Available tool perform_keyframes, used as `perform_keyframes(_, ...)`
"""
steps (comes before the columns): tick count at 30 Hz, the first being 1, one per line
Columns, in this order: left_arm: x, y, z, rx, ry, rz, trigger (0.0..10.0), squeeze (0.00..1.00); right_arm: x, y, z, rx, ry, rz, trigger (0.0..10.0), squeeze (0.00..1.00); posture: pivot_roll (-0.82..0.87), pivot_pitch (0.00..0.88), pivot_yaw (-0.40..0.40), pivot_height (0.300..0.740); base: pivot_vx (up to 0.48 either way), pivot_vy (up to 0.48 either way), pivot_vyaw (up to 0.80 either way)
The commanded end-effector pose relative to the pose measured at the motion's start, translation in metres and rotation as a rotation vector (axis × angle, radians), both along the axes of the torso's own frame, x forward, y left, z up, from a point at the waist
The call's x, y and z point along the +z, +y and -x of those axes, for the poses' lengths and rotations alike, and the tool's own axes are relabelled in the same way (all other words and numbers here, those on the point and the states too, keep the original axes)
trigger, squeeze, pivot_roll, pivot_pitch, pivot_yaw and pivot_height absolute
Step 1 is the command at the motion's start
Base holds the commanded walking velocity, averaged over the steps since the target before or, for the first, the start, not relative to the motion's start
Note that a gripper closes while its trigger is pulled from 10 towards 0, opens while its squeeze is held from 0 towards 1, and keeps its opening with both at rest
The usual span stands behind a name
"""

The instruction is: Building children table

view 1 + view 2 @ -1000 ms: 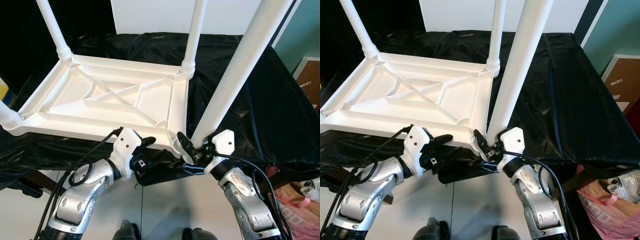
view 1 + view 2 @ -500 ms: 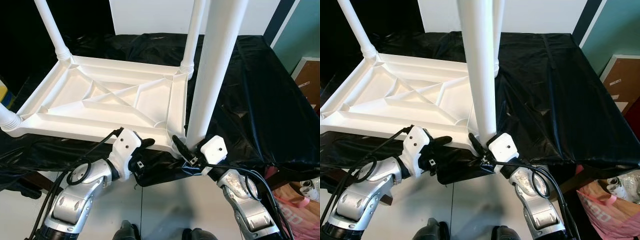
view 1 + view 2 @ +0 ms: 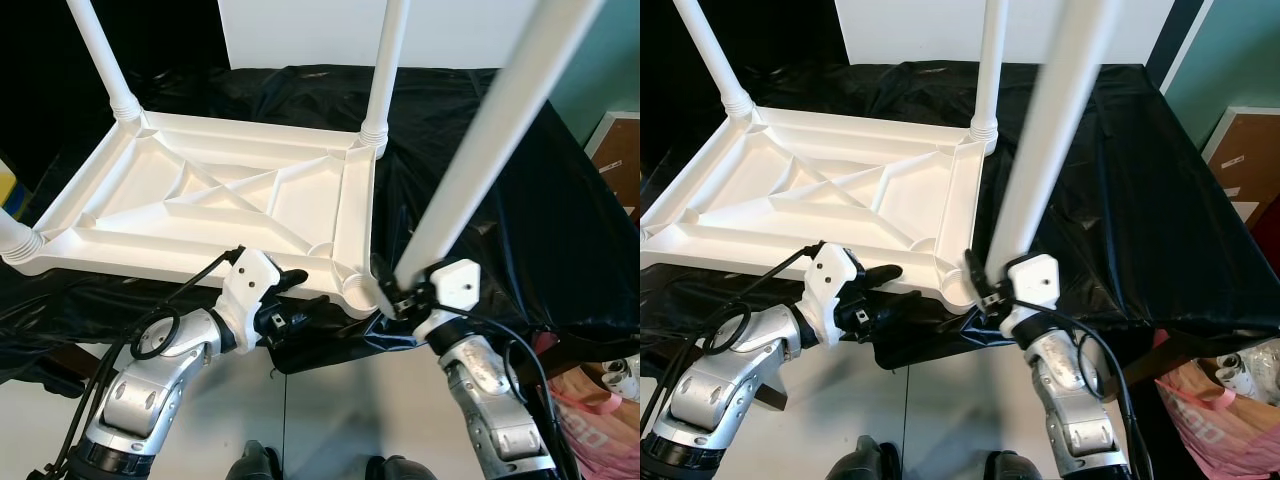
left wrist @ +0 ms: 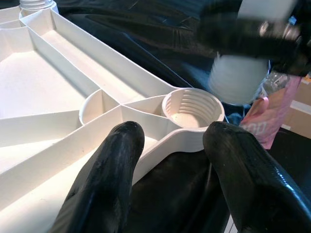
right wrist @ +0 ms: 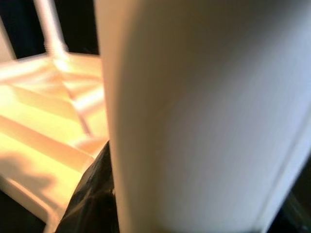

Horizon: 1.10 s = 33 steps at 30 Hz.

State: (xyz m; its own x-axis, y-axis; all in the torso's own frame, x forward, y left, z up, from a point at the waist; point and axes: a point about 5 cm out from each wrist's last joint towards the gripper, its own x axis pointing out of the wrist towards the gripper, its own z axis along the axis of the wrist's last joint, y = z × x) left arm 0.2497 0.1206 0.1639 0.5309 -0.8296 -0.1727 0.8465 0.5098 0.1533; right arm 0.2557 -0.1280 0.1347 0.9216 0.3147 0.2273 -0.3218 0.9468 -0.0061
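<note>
White plastic fills the middle of the scene: an upside-down, ribbed white plastic tabletop [image 3: 215,205] lies on a table covered with glossy black sheeting [image 3: 500,190], its underside facing up. Round white legs already stand in three of its corners, the far-left leg [image 3: 105,55], the far-right leg [image 3: 385,65] and the near-left one [image 3: 15,235]. The near-right corner holds an open threaded socket [image 4: 192,108]. The left gripper [image 4: 172,145] sits at the tabletop's near edge just beside that socket, its two black fingers [image 4: 116,165] spread wide on either side of the corner rim, not visibly pinching it. The right gripper [image 3: 392,296] holds the loose fourth leg, a long white plastic tube [image 3: 490,130], by its lower end, fingers clamped on it. That tube tilts up and to the right, blurred, with its threaded foot just beside the socket and apart from it. At the lower right, a pink plastic bag [image 3: 600,395] lies on the floor.
</note>
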Motion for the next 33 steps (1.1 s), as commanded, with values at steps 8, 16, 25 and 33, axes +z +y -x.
perform_keyframes(8,-0.002,0.0,0.0,-0.041,0.005,-0.013,10.0,0.0,-0.004,-0.004,0.006,-0.01,-0.011,0.044,10.0,0.0,0.01,0.137,0.002,0.74,0.0,0.0,0.0)
perform_keyframes(16,-0.001,0.001,-0.001,-0.034,0.001,-0.015,10.0,0.0,0.013,0.014,0.006,0.103,-0.085,0.034,10.0,0.0,0.02,0.14,0.0,0.74,0.0,0.0,0.0)
perform_keyframes(25,0.0,0.003,-0.002,-0.02,-0.005,-0.012,10.0,0.0,0.013,0.04,-0.003,0.253,-0.08,0.039,10.0,0.0,0.02,0.14,-0.002,0.74,0.0,0.0,0.0)
perform_keyframes(33,-0.001,0.005,-0.002,0.0,-0.007,-0.015,10.0,0.0,0.004,0.048,-0.008,0.283,-0.039,0.047,10.0,0.0,0.03,0.14,-0.012,0.74,0.0,0.0,0.0)
